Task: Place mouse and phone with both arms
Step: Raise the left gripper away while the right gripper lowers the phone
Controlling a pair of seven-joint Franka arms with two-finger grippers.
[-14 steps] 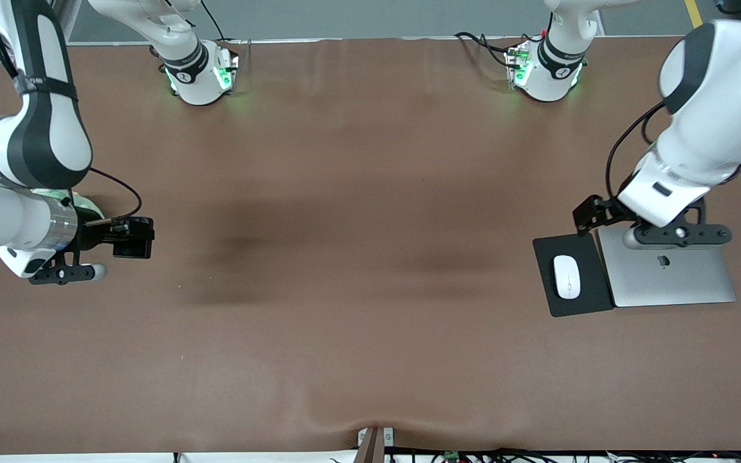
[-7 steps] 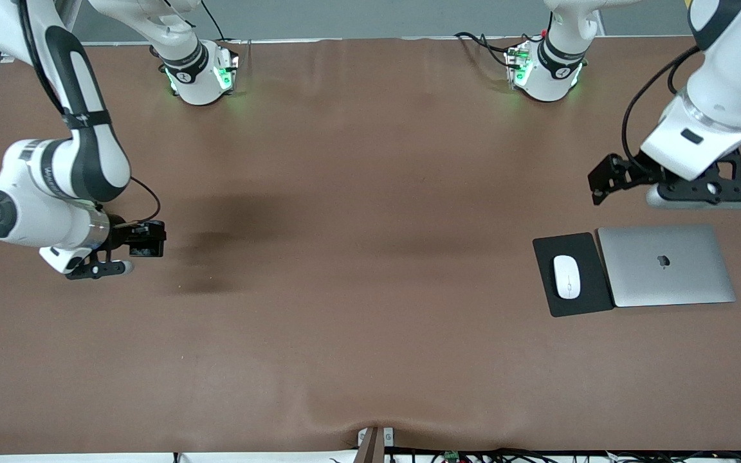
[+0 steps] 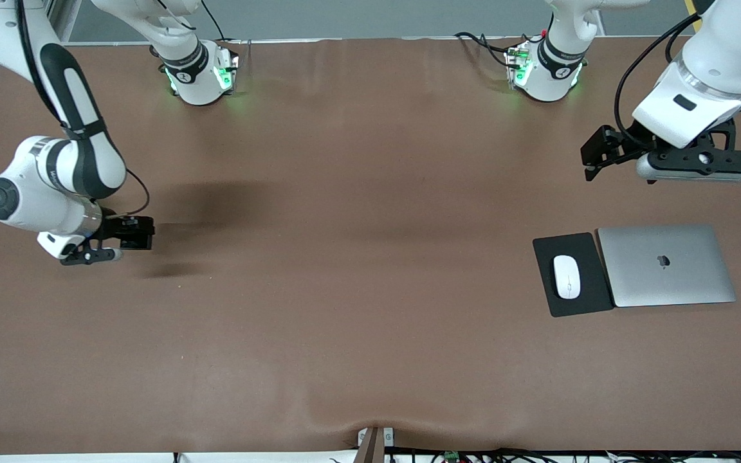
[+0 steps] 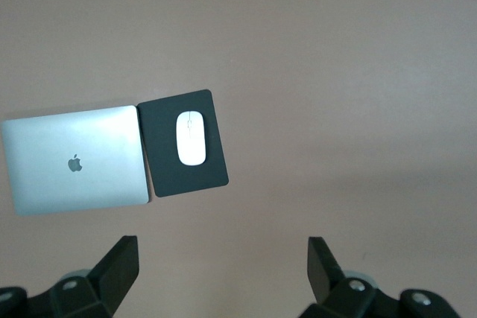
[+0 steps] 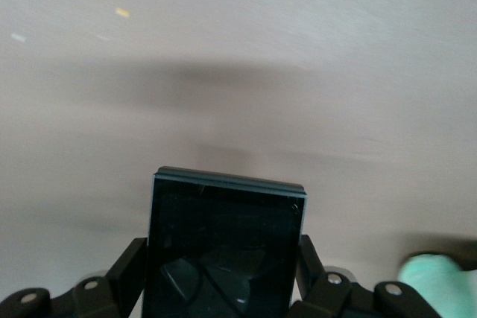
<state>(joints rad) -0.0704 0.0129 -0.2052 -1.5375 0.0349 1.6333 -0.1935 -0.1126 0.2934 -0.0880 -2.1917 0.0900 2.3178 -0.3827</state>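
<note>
The white mouse (image 3: 567, 276) lies on a matte black pad (image 3: 586, 299) near the left arm's end of the table. It also shows in the left wrist view (image 4: 191, 138) on the pad (image 4: 160, 161). My left gripper (image 3: 597, 154) is open and empty, up in the air over bare table, clear of the pad; its fingers (image 4: 119, 262) stand wide apart around nothing. My right gripper (image 3: 134, 233) is shut on the black phone (image 5: 223, 243), held low over the table at the right arm's end.
A closed silver laptop (image 3: 666, 265) lies beside the pad, touching its edge, and shows in the left wrist view (image 4: 74, 158). The brown table top (image 3: 370, 257) stretches between the two arms.
My left gripper has risen off the laptop and pad and moved toward its base. My right arm has dropped lower over the table, still holding the phone.
</note>
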